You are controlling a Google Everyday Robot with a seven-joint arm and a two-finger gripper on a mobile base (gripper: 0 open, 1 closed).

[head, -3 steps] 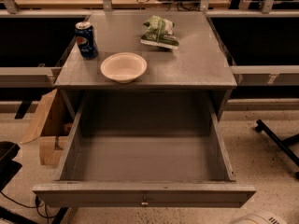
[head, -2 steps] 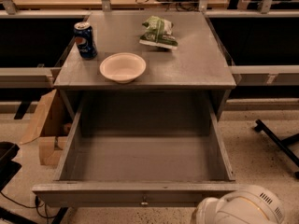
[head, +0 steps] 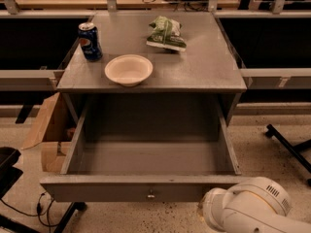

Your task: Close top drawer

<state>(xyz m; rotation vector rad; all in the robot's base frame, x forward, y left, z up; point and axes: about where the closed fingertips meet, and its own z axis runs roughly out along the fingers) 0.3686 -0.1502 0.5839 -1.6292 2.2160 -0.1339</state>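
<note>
Grey and pulled far out toward the camera, the top drawer (head: 121,191) of a cabinet-style table (head: 204,67) stands open. Its deep box is bare inside and its flat front panel runs across the lower part of the frame. A small round knob (head: 151,195) sits at the centre of that panel.

A white robot arm (head: 252,208) shows as a rounded housing with a vent grille at the bottom right corner. It sits just beside the right end of the drawer front, and whether it touches the panel cannot be told. The gripper is just below the right end of the drawer front, and whether it is spread or closed cannot be told.

On the table top, a blue Pepsi can (head: 90,41) stands upright near the back left corner. A shallow cream bowl (head: 129,69) rests near the front edge, a little to the right of the can. A crumpled green snack bag (head: 166,33) lies toward the back, right of centre and well apart from the bowl.

An open cardboard box (head: 48,130) sits on the speckled floor (head: 272,164) against the table's left side. Black cables (head: 43,210) trail across the floor at the lower left. A dark chair leg (head: 291,147) angles in from the right.
</note>
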